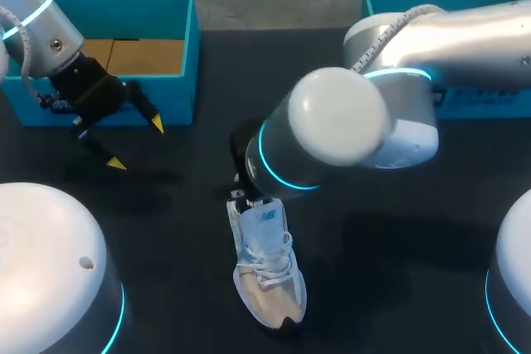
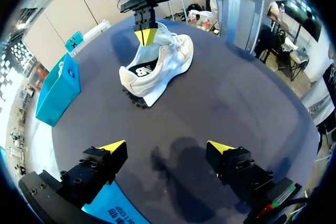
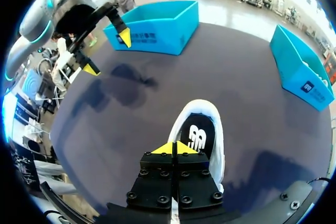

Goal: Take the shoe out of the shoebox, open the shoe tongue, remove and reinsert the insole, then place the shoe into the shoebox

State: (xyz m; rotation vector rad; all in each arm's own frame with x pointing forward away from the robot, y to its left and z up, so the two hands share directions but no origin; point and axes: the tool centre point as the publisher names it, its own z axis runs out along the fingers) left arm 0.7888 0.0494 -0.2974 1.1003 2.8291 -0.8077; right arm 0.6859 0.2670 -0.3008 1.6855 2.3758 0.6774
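Shoe (image 1: 265, 267) mid-table, well apart from left shoebox (image 1: 178, 93), right shoebox (image 1: 377, 2).

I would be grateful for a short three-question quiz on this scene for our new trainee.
1. True or false: the shoe lies inside a box.
2. Which is open? A the left gripper; B the right gripper; C both.
3. How many blue boxes show in the head view?

Key: 1 false, it lies on the table; 2 A; 3 two.
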